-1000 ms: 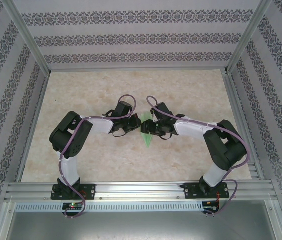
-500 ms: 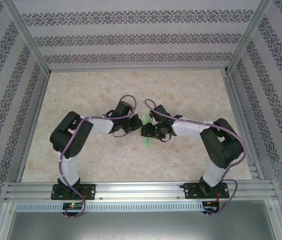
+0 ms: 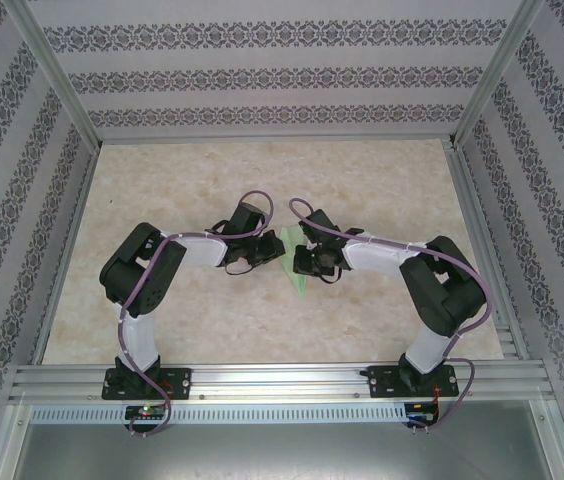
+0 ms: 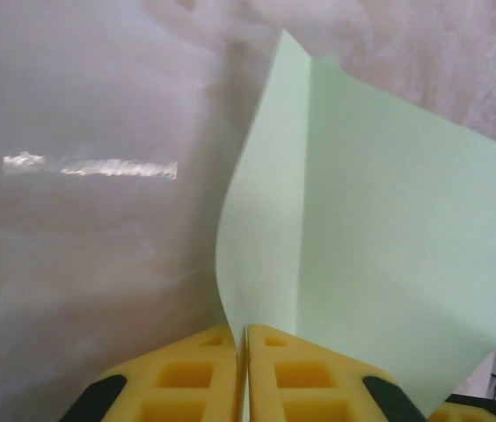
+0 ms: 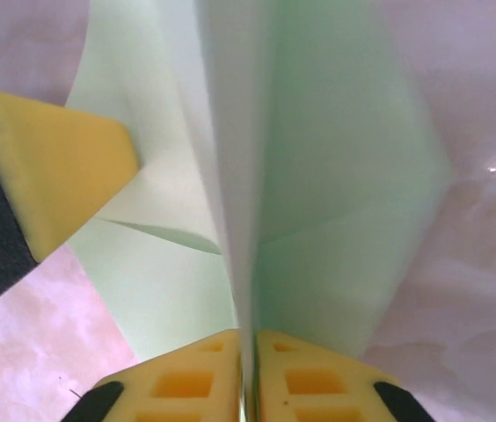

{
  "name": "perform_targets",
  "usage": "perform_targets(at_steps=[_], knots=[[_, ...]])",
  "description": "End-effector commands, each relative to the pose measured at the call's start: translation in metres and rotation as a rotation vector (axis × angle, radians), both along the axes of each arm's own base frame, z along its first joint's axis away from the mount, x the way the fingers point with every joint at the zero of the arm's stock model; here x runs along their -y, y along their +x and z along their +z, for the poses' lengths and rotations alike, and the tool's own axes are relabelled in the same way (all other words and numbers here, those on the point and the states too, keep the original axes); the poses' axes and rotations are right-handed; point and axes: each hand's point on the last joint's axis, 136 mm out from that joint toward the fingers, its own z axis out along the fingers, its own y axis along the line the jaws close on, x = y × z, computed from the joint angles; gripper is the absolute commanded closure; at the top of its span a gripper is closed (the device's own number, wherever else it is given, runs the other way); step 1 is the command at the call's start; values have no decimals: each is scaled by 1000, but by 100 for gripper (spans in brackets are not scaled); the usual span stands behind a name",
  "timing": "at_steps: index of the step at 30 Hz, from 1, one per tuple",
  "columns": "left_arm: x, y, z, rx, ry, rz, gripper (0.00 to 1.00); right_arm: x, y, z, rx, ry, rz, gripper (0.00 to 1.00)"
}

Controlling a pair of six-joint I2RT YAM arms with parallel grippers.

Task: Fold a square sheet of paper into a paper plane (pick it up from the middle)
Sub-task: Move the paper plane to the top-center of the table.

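Between our two arms, near the middle of the table (image 3: 212,170), the paper (image 4: 380,255) is held up, partly folded. Our left gripper (image 4: 244,338) is clenched on one thin edge of it, and our right gripper (image 5: 248,341) pinches a creased layer. We judge the sheet light, limp and easy to crumple or tear, so holds belong close to the creases, with a gentle pull. It is smooth, matt and pale green, with sharp folds. The finger pads (image 5: 182,382) are yellow with square pockets, and the tabletop is glossy marbled beige.
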Motion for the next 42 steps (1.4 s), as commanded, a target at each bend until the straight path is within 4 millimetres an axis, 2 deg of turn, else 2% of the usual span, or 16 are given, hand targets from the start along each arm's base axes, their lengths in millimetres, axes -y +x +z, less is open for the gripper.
perform_targets(at_steps=[1, 5, 10, 14, 20, 23, 30, 34, 42], knots=[[-8, 11, 21, 58, 44, 12, 81, 1, 7, 10, 39, -38, 3, 93], [-23, 13, 34, 89, 118, 45, 62, 11, 10, 21, 70, -103, 16, 96], [-62, 11, 48, 127, 274, 140, 37, 28, 9, 28, 96, -211, 70, 94], [-90, 8, 57, 152, 360, 230, 24, 31, 10, 22, 89, -247, 84, 93], [-114, 2, 61, 177, 431, 298, 10, 27, 17, 15, 89, -250, 76, 90], [-120, 0, 61, 183, 449, 312, 5, 26, 19, 11, 85, -251, 68, 88], [-120, -2, 56, 170, 458, 306, 0, 28, 20, 0, 66, -276, 46, 86], [-119, -2, 55, 168, 454, 303, 0, 29, 21, -2, 64, -287, 38, 83], [-122, -1, 54, 158, 470, 310, 0, 32, 18, -15, 51, -326, 45, 86]])
